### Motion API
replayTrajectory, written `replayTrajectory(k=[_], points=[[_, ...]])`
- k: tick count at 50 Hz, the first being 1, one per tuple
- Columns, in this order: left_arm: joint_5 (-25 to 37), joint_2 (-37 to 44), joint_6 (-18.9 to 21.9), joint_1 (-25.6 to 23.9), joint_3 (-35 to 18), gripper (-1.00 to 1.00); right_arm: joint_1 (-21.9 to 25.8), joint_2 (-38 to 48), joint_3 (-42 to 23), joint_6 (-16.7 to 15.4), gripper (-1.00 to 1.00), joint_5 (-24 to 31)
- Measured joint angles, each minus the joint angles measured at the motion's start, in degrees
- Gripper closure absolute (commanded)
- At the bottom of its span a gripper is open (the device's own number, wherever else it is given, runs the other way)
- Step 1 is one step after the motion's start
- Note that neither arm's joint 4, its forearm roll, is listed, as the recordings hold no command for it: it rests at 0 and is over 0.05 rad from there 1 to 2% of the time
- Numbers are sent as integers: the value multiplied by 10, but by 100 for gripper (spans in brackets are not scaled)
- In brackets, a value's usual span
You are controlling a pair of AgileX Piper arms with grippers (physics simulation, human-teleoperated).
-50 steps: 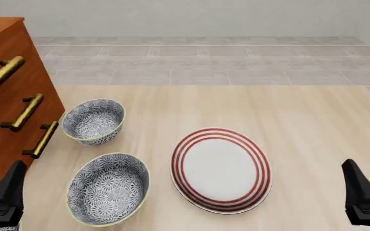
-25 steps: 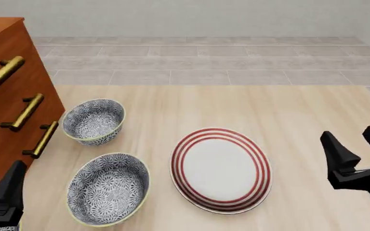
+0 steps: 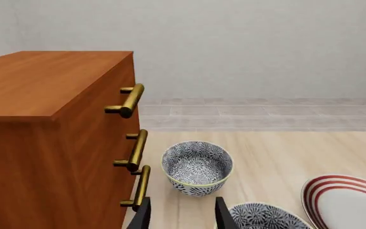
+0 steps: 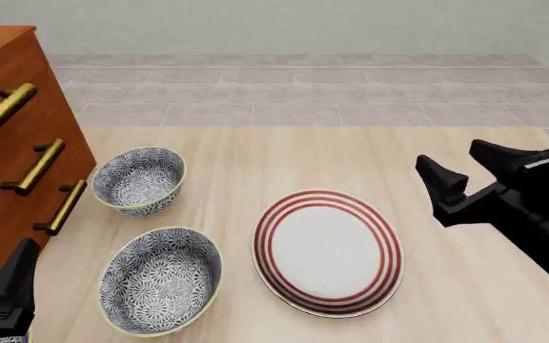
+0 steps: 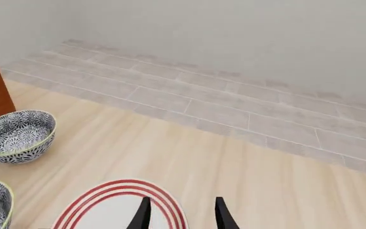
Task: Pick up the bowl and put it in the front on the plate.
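The bowl (image 4: 139,180) with the floral pattern and pale yellow rim stands upright at the left, close to the dresser; it shows in the left wrist view (image 3: 197,167) and the right wrist view (image 5: 17,136) too. The red-ringed plate (image 4: 328,251) lies at the table's middle front. My right gripper (image 4: 454,158) hovers open to the right of the plate and beyond it, far from the bowl. My left gripper (image 3: 181,212) is open and empty, low at the front left corner, with the bowl ahead of it.
A wider, shallower bowl (image 4: 160,280) of the same pattern sits in front of the small one, left of the plate. A wooden dresser (image 4: 8,143) with brass handles (image 4: 41,166) stands along the left edge. Grey tiled floor lies beyond the table.
My right gripper has risen from the front right corner and travelled forward and left, towards the plate's far right side. The left gripper, both bowls and the plate have stayed put.
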Motion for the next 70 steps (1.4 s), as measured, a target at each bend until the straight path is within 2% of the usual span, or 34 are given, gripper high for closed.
replayTrajectory(k=[16, 51, 70], points=[[0, 0, 0, 0, 0, -100, 55, 83, -88, -10, -100, 50], [0, 0, 0, 0, 0, -100, 157, 290, -263, 11, -100, 105], [0, 0, 0, 0, 0, -100, 222, 385, -357, 34, -100, 124]])
